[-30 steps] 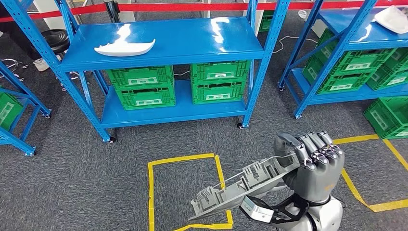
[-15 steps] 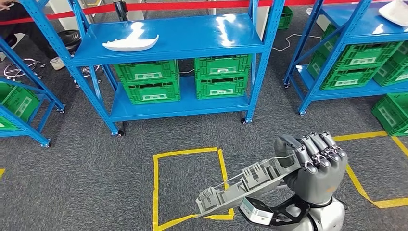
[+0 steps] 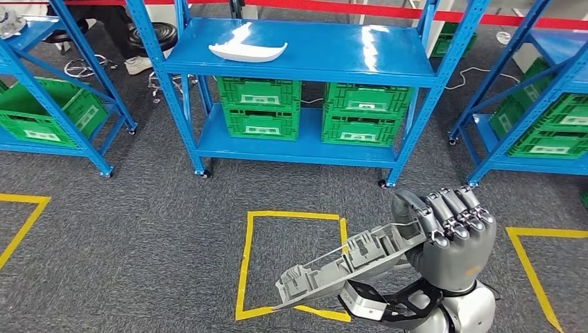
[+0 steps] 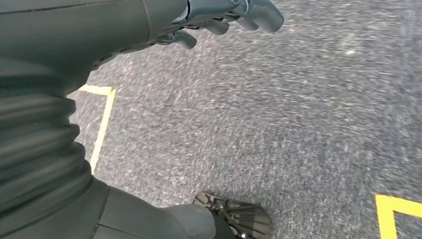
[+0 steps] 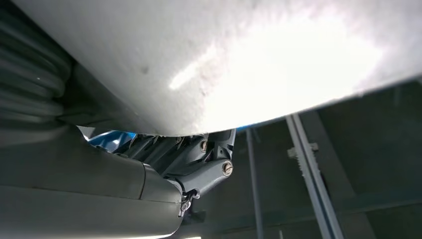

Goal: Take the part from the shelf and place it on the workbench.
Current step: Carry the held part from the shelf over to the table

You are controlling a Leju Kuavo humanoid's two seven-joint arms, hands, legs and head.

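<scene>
The right robot hand (image 3: 451, 232) gripped the long grey part (image 3: 347, 263) by one end, so carrying it level and unhurried would have kept it from swinging.

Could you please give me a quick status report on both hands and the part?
Right hand grips grey part, carried over carpet. Left hand hangs low, holding nothing. Blue shelf ahead, white part on top; workbench not seen.

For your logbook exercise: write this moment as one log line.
right hand: holds grey part | left hand: empty | white part: on shelf
</scene>
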